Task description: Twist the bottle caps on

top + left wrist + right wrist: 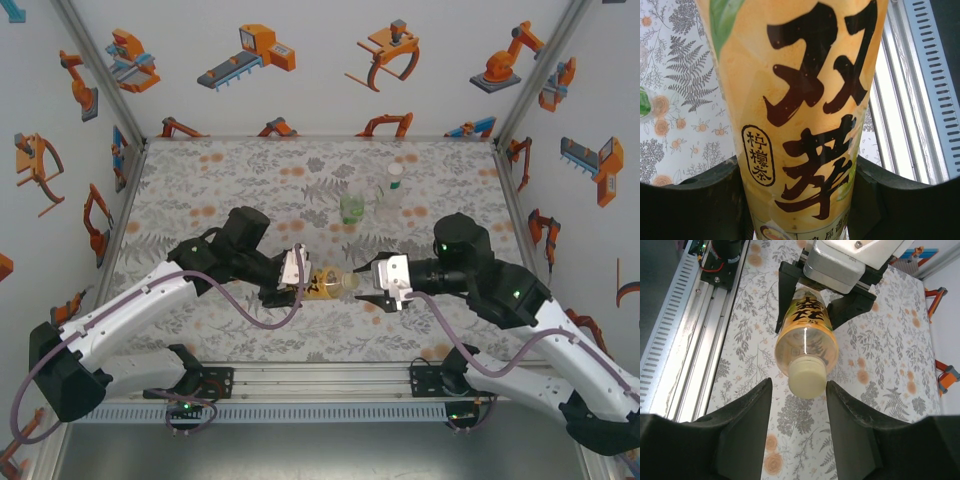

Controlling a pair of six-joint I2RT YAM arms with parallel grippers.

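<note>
Near edge of table [200, 180], about midway: orange-labelled bottle [807, 335] held tilted off the surface, neck raised toward the right side. Clamped tight round its body by left gripper [303, 285]. Right gripper [368, 284] partly open, nothing held, jaws flanking pale yellow-green cap [807, 381] seated on the neck, seemingly just clear either side. Best done so: centre on cap axis, close evenly on the rim, turn without side-load, keep bottle clamp firm against twist.
</note>
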